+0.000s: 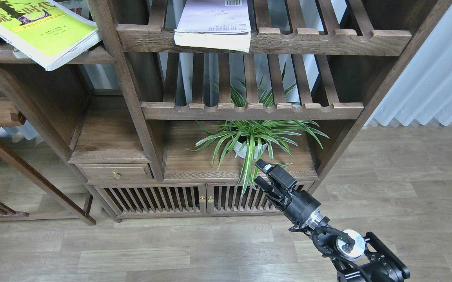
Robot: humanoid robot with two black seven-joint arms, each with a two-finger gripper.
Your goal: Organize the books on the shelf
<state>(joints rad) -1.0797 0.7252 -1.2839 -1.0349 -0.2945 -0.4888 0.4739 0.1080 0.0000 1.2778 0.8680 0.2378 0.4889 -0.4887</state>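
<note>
Two books show: a yellow-green book with big black characters, lying tilted with its corner hanging over the solid shelf at upper left, and a pale book with a barcode, flat on the top slatted rack. Both lie far above and left of my right pincer. It hangs empty with fingers slightly parted, just in front of the one potted plant.
</note>
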